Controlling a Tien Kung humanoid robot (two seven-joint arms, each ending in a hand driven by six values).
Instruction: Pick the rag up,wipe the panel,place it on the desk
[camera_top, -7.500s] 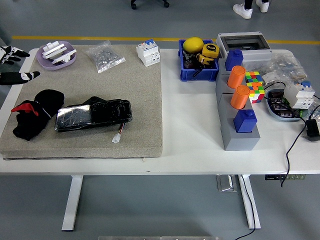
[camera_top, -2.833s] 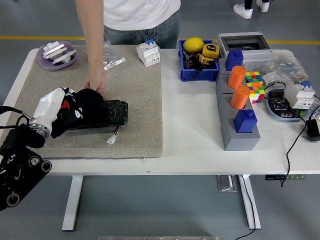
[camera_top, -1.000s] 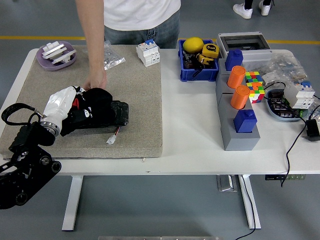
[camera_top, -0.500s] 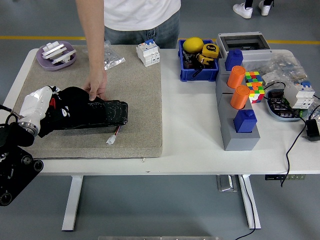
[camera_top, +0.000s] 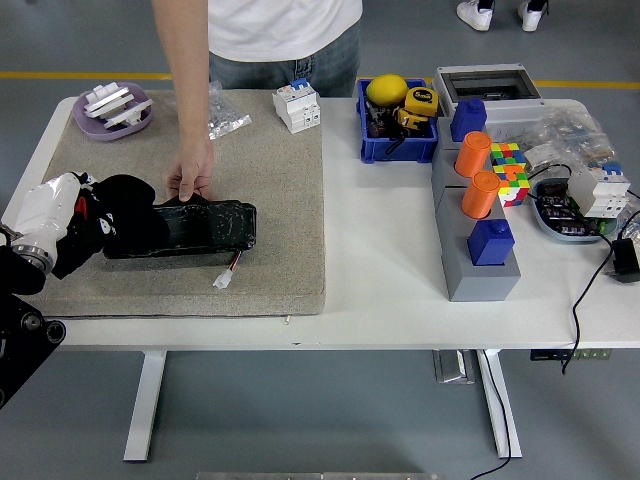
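Observation:
A black panel (camera_top: 195, 227) wrapped in shiny film lies on the beige mat (camera_top: 270, 200), a white connector (camera_top: 222, 280) trailing from its front edge. My left hand (camera_top: 70, 210), white-gloved, is shut on the black rag (camera_top: 125, 215) with red trim, pressing it on the panel's left end. A person's hand (camera_top: 190, 180) rests on the panel's far edge, holding it steady. My right arm is out of view.
Purple dish (camera_top: 112, 108), plastic bag of parts (camera_top: 222, 110) and white breaker (camera_top: 298, 105) sit along the mat's far edge. A blue bin (camera_top: 397, 135), grey stand with orange cylinders (camera_top: 476, 180), colourful cube (camera_top: 507, 170) and cables crowd the right side.
My left hand has dragged the rag leftward along the panel, from its middle to its left end. The person's hand stays on the panel's far edge.

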